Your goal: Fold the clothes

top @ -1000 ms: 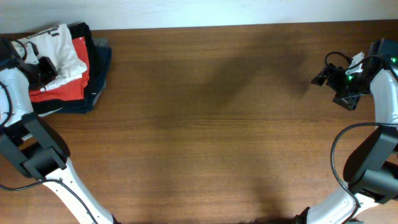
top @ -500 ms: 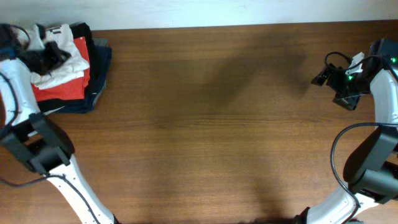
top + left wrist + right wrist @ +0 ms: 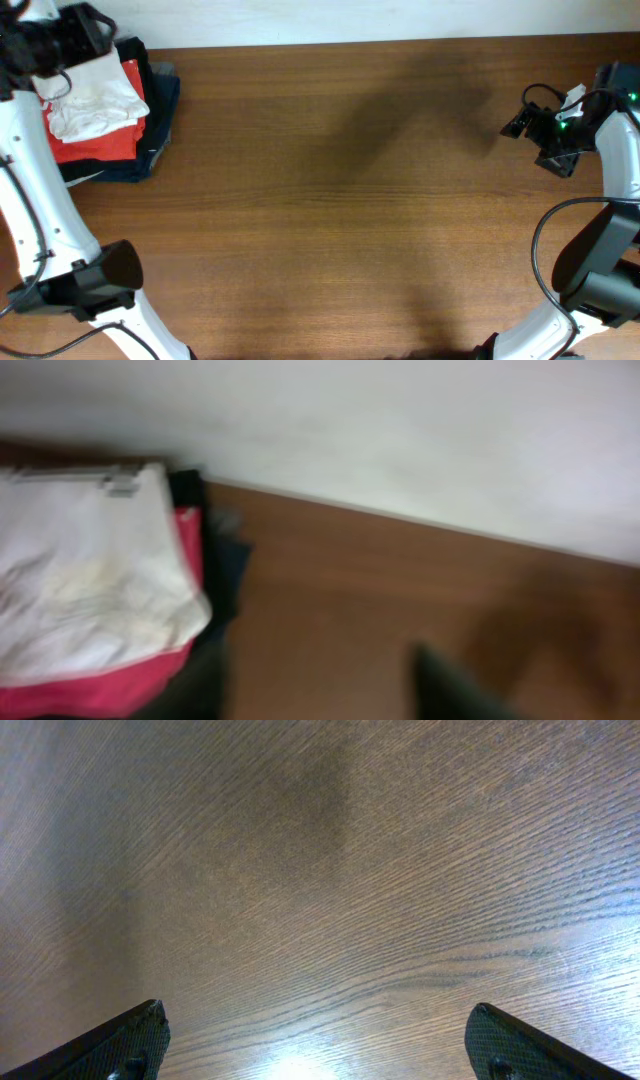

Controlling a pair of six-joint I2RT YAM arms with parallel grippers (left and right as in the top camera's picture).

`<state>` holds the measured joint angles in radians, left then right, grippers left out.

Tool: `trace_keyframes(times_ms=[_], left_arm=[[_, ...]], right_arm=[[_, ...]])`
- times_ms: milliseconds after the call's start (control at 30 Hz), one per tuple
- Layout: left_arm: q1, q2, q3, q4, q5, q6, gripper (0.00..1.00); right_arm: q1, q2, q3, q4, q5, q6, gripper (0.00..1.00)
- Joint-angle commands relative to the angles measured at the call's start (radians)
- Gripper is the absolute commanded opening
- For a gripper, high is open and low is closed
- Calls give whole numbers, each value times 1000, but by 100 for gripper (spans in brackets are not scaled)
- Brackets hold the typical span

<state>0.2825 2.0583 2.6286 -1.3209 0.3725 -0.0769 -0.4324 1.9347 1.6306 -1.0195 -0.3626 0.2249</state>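
Note:
A stack of folded clothes sits at the table's far left corner: a white garment (image 3: pixel 95 95) on top, a red one (image 3: pixel 95 148) under it, and dark ones (image 3: pixel 155 110) at the bottom. My left gripper (image 3: pixel 92 25) hovers above the stack's far edge, open and holding nothing. The blurred left wrist view has the white garment (image 3: pixel 85 575) and red garment (image 3: pixel 100 685) at left, with my left gripper (image 3: pixel 325 695) over bare wood beside them. My right gripper (image 3: pixel 530 120) (image 3: pixel 320 1050) stands wide open over bare table at the far right.
The brown wooden table (image 3: pixel 340 200) stretches between the two arms. A white wall (image 3: pixel 400 430) runs along its far edge just behind the stack. The right arm's cables (image 3: pixel 545 230) loop over the table's right side.
My left gripper has opened, let go of the white garment and pulled up and back toward the wall. The white garment now lies on the stack. The right arm has not moved.

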Motion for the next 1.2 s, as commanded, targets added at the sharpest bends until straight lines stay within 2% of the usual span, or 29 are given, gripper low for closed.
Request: trace_keyframes(times_ms=[0,567,700,800,833,933,967,1033,1067,1167], left_arm=[[-63,25,-14,-106,-213,-13,100],[-64,25,-14,-117,-213,-13,100],[-64,25,-14,-117,-213,-13,100],[-64,25,-14,-117,-213,-13,100],[-64,25,-14,-117,-213,-13,100],[-64,25,-14,-117,-213,-13,100],[-64,25,-14,-117,-213,-13,100],[-64,25,-14,-117,-213,-13,100],[-64,25,-14,-117,-213,-13,100],[-64,25,-14,-117,-213,-13,100]], right_arm=[[0,-6,-1,-1,9,-8,98],[1,-41,-1,-2,9,-8,98],[72,-406,-1,-2,9,-8,98],[213,-690,-1,-2,9,-8,98],[308,-799,-1,-2,9,-8,98],[607,-1058,-14,25,276,-31,98],[666,-1186,-60,35,309,-30,98],[658,-1380,-183,66,324,-30,98],[614,-1542,-324,92,360,-30,98],[502,-1816,-736,302,428,-31,98]])
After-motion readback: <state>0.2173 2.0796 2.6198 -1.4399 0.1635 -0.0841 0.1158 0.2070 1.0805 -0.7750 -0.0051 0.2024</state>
